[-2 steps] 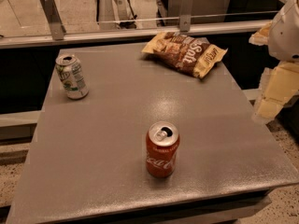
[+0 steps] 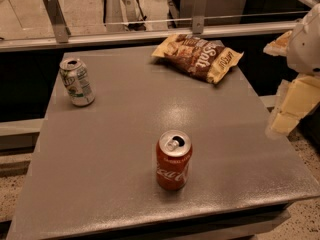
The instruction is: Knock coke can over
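The red coke can (image 2: 173, 160) stands upright on the grey table (image 2: 115, 149), near the front and a little right of the middle, with its silver top and pull tab facing up. My gripper (image 2: 286, 119) hangs off the table's right edge, to the right of the can and a little farther back. It is well apart from the can and holds nothing that I can see. The white arm (image 2: 306, 44) above it is cut off by the right edge of the view.
A white-and-green can (image 2: 76, 82) stands upright at the table's far left. A brown chip bag (image 2: 200, 56) lies at the far right corner. A metal rail with glass (image 2: 150, 34) runs behind the table. Speckled floor shows below on both sides.
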Available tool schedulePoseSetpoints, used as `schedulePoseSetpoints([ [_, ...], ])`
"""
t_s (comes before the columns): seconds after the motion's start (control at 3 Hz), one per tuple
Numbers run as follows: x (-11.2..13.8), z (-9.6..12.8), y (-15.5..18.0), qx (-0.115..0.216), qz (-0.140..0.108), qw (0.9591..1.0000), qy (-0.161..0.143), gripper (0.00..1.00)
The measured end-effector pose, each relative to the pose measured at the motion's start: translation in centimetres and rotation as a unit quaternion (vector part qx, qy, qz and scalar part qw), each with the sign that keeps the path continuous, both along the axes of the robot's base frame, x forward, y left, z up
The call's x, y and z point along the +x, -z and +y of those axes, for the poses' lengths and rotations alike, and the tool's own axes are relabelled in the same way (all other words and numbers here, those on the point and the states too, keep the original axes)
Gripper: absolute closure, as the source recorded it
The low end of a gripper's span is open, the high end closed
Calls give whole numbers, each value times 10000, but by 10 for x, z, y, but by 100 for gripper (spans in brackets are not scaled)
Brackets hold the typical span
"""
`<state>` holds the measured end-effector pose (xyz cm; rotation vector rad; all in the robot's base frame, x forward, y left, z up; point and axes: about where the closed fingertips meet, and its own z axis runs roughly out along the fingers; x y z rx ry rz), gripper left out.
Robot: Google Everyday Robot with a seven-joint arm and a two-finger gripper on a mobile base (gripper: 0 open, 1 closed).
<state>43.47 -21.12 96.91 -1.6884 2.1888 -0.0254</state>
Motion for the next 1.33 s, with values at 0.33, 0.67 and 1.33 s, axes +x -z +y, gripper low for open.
schedulePoseSetpoints([
  [0.33,-17,14,23,754,37,9971,-55,0],
  [0.67,-31,37,38,1436,111,9894,-192,0],
  [1.33,-52,106,51,2777,30,9599,-371,0],
])
